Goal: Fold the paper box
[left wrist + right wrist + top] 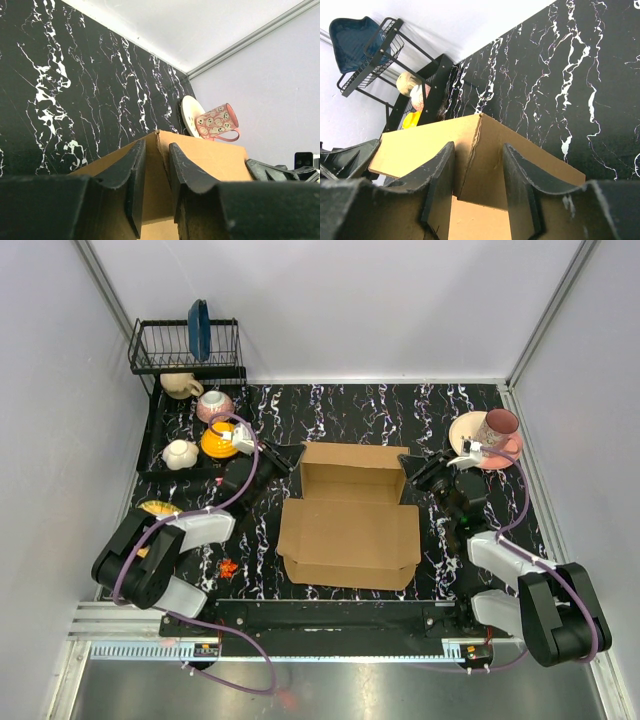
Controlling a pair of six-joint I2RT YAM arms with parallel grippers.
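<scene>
The paper box (350, 535) is brown cardboard in the middle of the table, its back and side walls standing and its front flap lying flat towards me. My left gripper (291, 458) is at the box's rear left corner. In the left wrist view its narrow jaws (156, 147) pinch the upright corner crease of the box (215, 160). My right gripper (415, 466) is at the rear right corner. In the right wrist view its jaws (477, 150) straddle that corner of the box (420, 145) with a gap still showing.
A pink mug (497, 428) stands on a plate (463, 432) at the back right. At the back left stand a dish rack (185, 345) with a blue plate (199, 328), several cups and a yellow bowl (218, 443). A small red scrap (228, 567) lies front left.
</scene>
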